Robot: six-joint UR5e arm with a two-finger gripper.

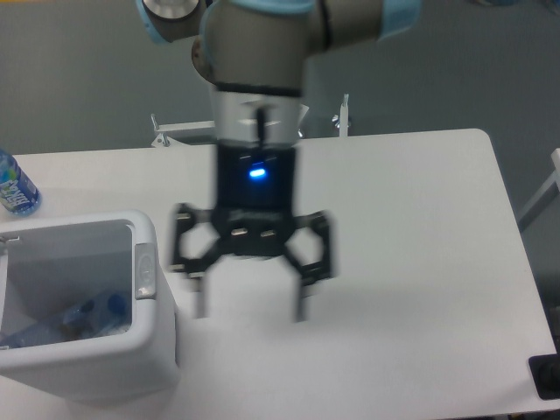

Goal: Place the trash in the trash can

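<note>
While the arm points down at a slant, its claw (251, 308) hangs wide open, empty.

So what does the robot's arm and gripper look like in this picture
The arm is built of thick grey cylindrical segments with light blue end caps and a silver wrist ring. Below it, the black two-finger gripper has a boxy body showing a glowing blue light, open-frame linkages and straight dark fingers. Motion blur hides any lettering.

I see the trash can (149, 350) at the near left corner of the table (411, 262), with the slim bottle (87, 315) lying inside it. My gripper (251, 308) hangs just right of the can, and another bottle (13, 185) stands behind the can at the far left edge.
</note>
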